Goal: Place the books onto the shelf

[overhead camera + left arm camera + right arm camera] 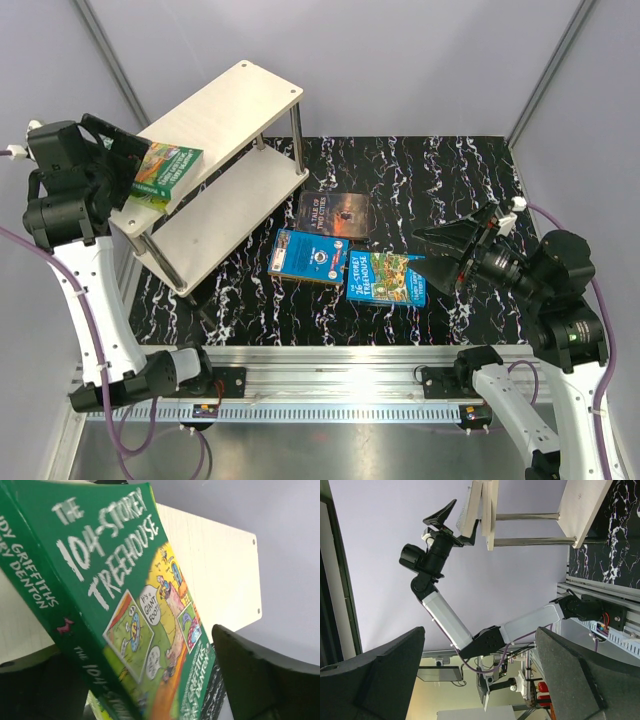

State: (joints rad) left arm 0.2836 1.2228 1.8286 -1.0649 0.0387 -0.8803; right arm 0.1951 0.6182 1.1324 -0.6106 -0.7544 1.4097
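A green "104-Storey Treehouse" book [167, 168] [115, 580] rests tilted on the near-left end of the shelf's [225, 105] [215, 565] top board. My left gripper [130, 165] [150, 685] is open around it, and a gap shows between the right finger [265, 680] and the book's edge. On the black marbled table lie three more books: a dark one [332, 214], a blue one [310, 256] and a blue-green one [387, 278]. My right gripper [445, 255] [480, 675] hangs open and empty just right of the blue-green book.
The shelf's lower board [225, 215] is bare, on thin metal legs [297, 130]. The shelf [582, 510] appears sideways in the right wrist view, with the left arm [445, 615] reaching up to it. Grey walls enclose the table; a metal rail [330, 360] runs along its near edge.
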